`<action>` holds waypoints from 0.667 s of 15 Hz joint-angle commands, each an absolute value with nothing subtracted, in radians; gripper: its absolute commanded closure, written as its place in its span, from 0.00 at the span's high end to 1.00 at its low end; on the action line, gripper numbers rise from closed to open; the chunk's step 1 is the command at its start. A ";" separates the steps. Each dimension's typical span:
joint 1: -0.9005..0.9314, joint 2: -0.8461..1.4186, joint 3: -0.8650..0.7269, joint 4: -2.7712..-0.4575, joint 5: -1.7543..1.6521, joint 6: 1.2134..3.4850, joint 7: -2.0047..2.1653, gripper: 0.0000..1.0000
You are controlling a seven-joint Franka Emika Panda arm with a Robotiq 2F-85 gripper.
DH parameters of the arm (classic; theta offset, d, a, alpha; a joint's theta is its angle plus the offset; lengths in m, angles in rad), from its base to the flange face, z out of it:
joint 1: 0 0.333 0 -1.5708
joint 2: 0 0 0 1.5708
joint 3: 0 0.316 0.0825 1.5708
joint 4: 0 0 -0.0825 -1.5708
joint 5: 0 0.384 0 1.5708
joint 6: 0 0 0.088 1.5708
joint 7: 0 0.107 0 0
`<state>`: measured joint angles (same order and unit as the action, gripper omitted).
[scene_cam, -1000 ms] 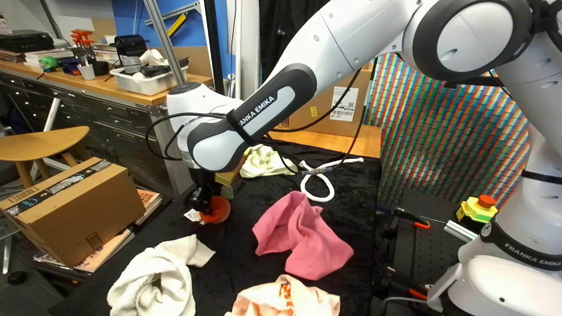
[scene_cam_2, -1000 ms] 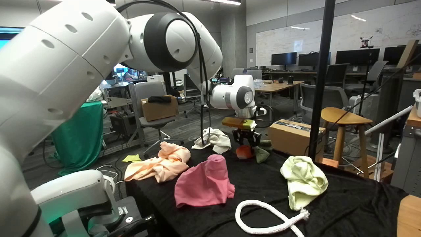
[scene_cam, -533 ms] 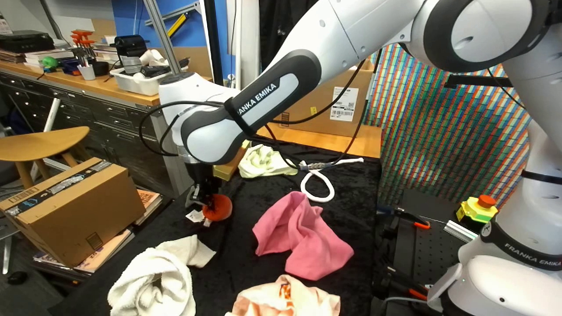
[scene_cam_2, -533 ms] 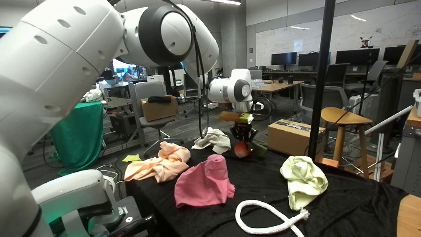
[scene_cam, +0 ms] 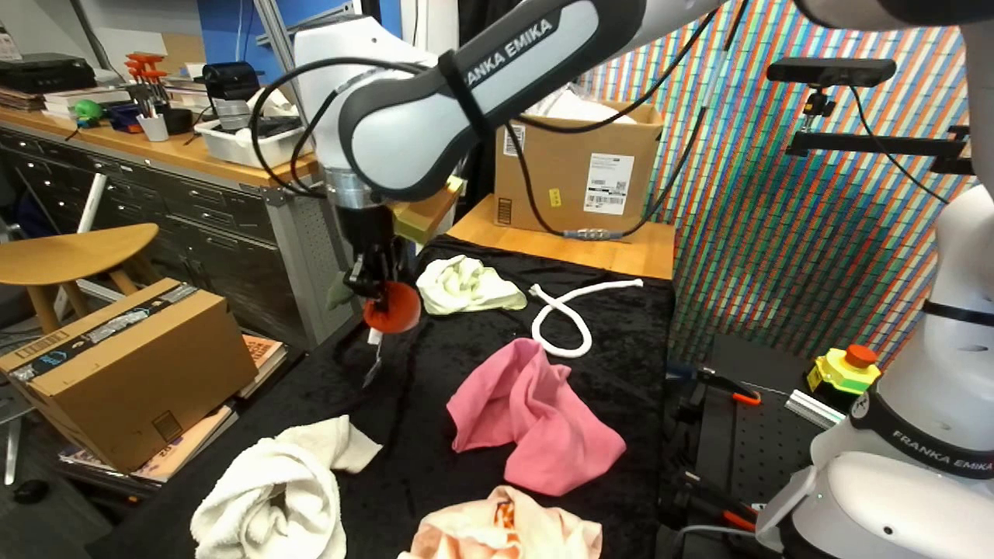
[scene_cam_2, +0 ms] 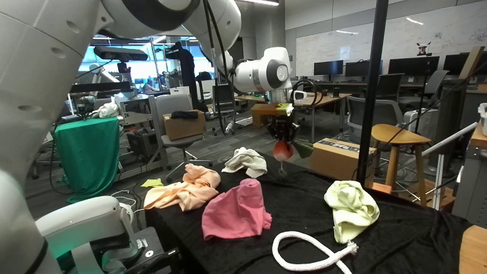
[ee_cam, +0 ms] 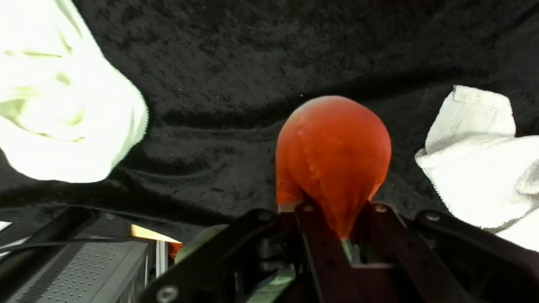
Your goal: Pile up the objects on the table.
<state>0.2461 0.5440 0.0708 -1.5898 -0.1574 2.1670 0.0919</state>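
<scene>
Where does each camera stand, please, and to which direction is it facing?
An exterior view: near the peach cloth, looking over the table toward the workbench; arm, tool and base show.
An exterior view: beside the base, near the cord, facing the table and whiteboard; the same parts show.
Wrist view: on the arm, facing down at the red item; only the tool shows, at the bottom.
Both exterior views share the pink cloth, cord and red item.

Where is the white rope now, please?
In an exterior view, the white rope lies on the table, right of the pale green cloth, beyond the pink cloth.
</scene>
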 commanded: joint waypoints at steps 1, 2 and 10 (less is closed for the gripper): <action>0.191 0.320 0.060 -1.829 -0.148 2.213 0.093 0.10; 0.176 0.274 0.053 -1.878 -0.153 2.216 0.097 0.11; 0.058 0.055 -0.010 -2.212 -0.175 2.296 0.157 0.11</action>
<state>0.0902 0.1258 0.0066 -2.0856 -0.1588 2.2219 0.1144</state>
